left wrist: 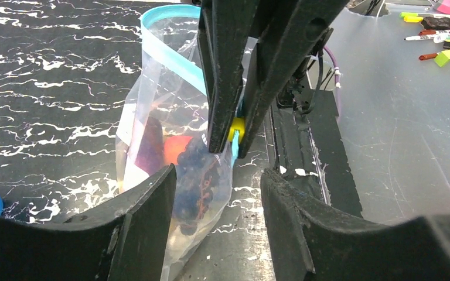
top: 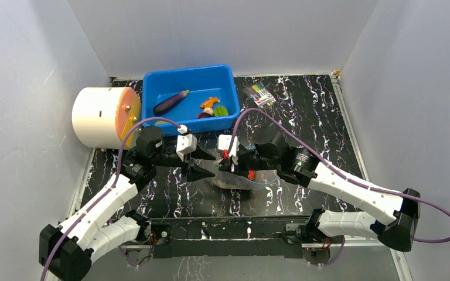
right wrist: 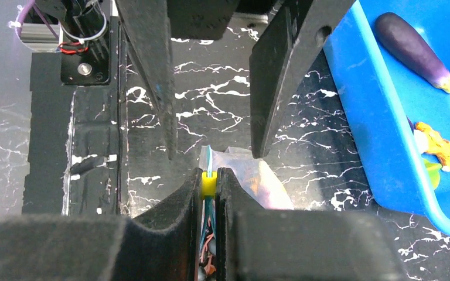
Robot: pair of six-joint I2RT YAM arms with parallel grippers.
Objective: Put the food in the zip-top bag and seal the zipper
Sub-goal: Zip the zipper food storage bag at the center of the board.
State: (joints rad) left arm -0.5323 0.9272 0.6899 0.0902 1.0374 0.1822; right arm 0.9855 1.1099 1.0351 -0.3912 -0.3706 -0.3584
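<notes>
- The right gripper is clamped tight on the zipper of the zip-top bag. The bag hangs from that one pinch between the two arms, its bottom down at the table; whether it rests there cannot be told.
- The left gripper holds nothing. Its fingers are parted wide enough to straddle the zipper's end.
- Inside the bag are dark grapes, an orange piece and something purple. An eggplant and a few small pieces lie in the blue bin, well apart from the bag.
- Risk: away from the pinch the zipper bows open in a loop, so a tilt or swing could let food roll out.
- Risk: one narrow grip carries the loaded bag, and the film could slide free and drop.
- Risk: if the left fingers close low, they would catch film and grapes, not the zipper — leaving the mouth gapped.
</notes>
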